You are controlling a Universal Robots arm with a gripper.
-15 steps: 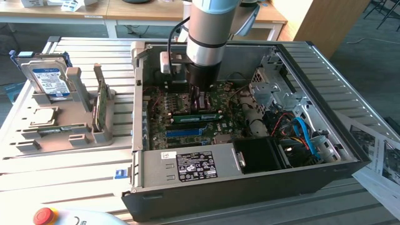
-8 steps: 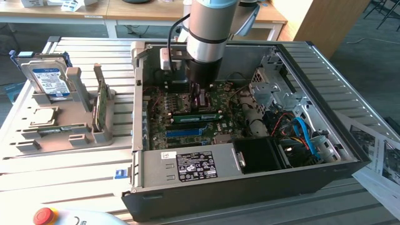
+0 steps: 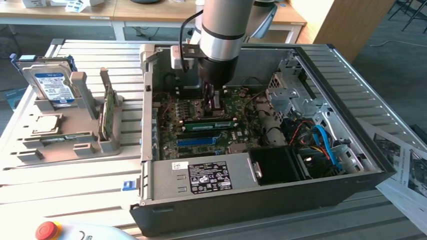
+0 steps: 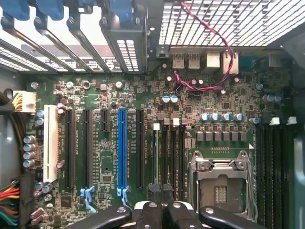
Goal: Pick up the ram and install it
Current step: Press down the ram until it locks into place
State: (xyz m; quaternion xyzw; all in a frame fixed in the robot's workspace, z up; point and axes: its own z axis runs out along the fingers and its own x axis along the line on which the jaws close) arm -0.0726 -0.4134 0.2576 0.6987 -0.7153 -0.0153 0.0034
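The ram (image 3: 210, 125) is a narrow green stick lying along a slot on the motherboard (image 3: 193, 107) inside the open computer case (image 3: 267, 200). My gripper (image 3: 213, 104) hangs just above the board, close over the ram's middle, at the end of the grey arm. In the wrist view my gripper (image 4: 162, 202) shows its two dark fingertips (image 4: 155, 193) pressed together, shut, with nothing between them. They hover by the ends of the memory slots (image 4: 169, 157), where the ram (image 4: 156, 157) appears edge-on as a thin strip.
A long blue slot (image 3: 200, 141) lies beside the ram. The power supply (image 3: 200, 177) and cables (image 3: 320, 145) crowd the case's near side. A grey tray (image 3: 67, 145) at the exterior view's left holds a hard drive (image 3: 50, 85) and an upright green card (image 3: 107, 112).
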